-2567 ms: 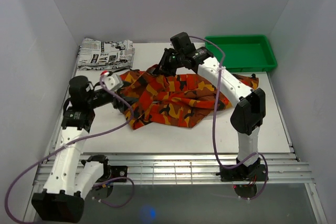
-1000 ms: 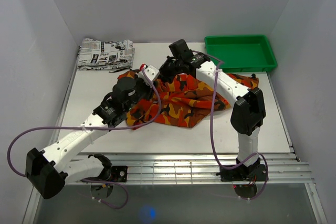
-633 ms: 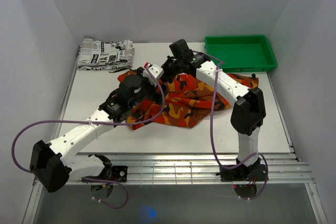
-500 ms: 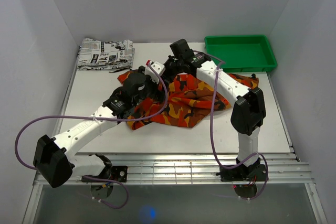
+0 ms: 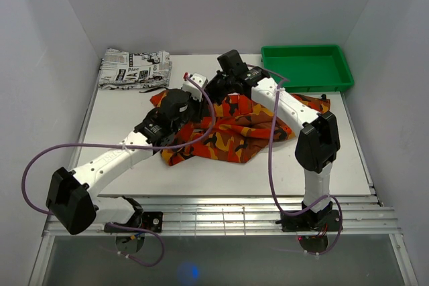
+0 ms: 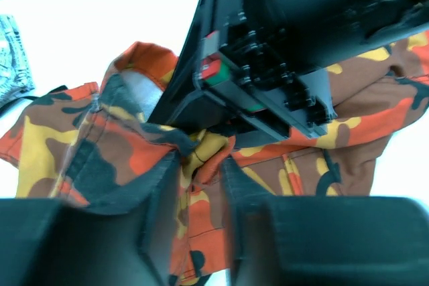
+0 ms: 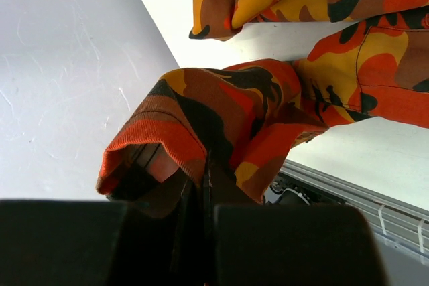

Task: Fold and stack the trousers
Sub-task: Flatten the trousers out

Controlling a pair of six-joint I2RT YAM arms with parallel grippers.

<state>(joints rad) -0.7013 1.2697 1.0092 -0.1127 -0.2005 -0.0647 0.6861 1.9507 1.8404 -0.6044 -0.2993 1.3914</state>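
Two arms meet above the far middle of the white table (image 5: 120, 108). Under them lie the trousers (image 5: 231, 128), a soft, crumpled heap of orange, red, yellow and black camouflage cloth. It covers the middle of the table and reaches to the right, near a green plastic tray (image 5: 305, 68) with a raised rim. The left gripper (image 5: 200, 97) and the right gripper (image 5: 213, 90) are close together at the far left edge of the heap. A folded garment (image 5: 134, 68) with newspaper print lies in the far left corner, apart from the trousers. In the left wrist view, the two dark fingers (image 6: 161, 226) stand a little apart and a thick fold with a stitched seam fills the gap between them. Whether they press it or only touch it, I cannot tell. The black, angular body of the right gripper is just behind this fold. In the right wrist view, the fingers are closed together on a finely ribbed edge of the trousers, which bends over them like an arch.
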